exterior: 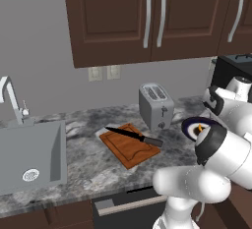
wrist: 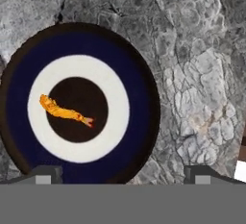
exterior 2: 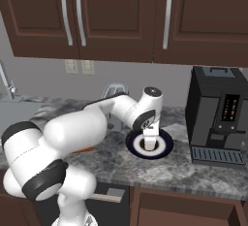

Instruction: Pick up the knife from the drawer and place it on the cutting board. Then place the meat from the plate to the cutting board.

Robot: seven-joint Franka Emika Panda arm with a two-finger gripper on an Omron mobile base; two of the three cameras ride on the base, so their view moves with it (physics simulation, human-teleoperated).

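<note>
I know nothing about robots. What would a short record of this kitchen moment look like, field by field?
knife: lying across the cutting board, black blade pointing toward the sink
meat: small orange piece in the dark centre of the plate
plate: on the grey stone counter, between toaster and coffee machine
gripper: above the plate, jaws open, holding nothing
drawer: open below the counter
step left: meat not yet on the board

Grey mottled stone counter (wrist: 202, 74); reddish wooden cutting board (exterior: 129, 147); brushed-metal toaster (exterior: 156, 106); smooth, perhaps ceramic plate (wrist: 139, 98), the meat (wrist: 65, 112) in its dark centre, slightly glossy.
</note>
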